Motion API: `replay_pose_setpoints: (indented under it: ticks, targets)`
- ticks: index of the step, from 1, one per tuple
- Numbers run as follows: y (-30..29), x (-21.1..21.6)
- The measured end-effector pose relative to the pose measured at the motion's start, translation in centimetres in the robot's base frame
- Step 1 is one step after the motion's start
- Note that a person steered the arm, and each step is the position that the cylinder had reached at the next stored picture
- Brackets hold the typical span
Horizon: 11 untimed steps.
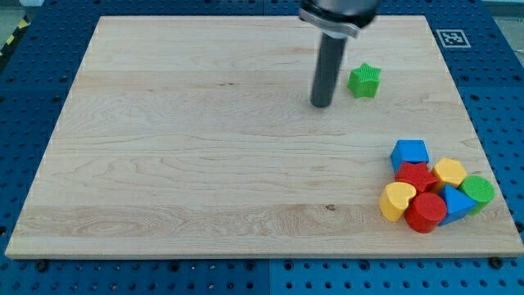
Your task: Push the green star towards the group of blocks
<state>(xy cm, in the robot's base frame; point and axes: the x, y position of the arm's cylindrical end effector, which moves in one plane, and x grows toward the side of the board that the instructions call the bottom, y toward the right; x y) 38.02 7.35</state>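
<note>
Sitting just right of my tip [321, 105], green star [364, 80]

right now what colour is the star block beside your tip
Green: the green star sits just to the view's right of my tip, in the camera view.

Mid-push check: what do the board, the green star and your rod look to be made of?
The board looks like light wood with a smooth matte finish: grain lines and plank seams run across it. The green star is one solid, even colour with no grain, likely painted wood or plastic; I can't tell which. My rod is dark with a faint sheen, probably metal or plastic; my tip sits just left of the star.
</note>
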Motion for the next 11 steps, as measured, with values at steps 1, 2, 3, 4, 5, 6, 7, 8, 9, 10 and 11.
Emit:
replay_pose_setpoints:
  ticks: [1,2,3,4,5,6,7,8,9,10,11]
  targets:
    - [1.3,-3.9]
    - [5.7,-3.9]
    - [8.3,-3.2]
    - [8.3,-3.2]
    - [8.7,-3.6]
    - [8.7,-3.6]
    - [8.8,-2.6]
    - [9.2,-0.7]
    - [9.6,1.6]
    - [10.6,3.7]
    - [12.3,6.0]
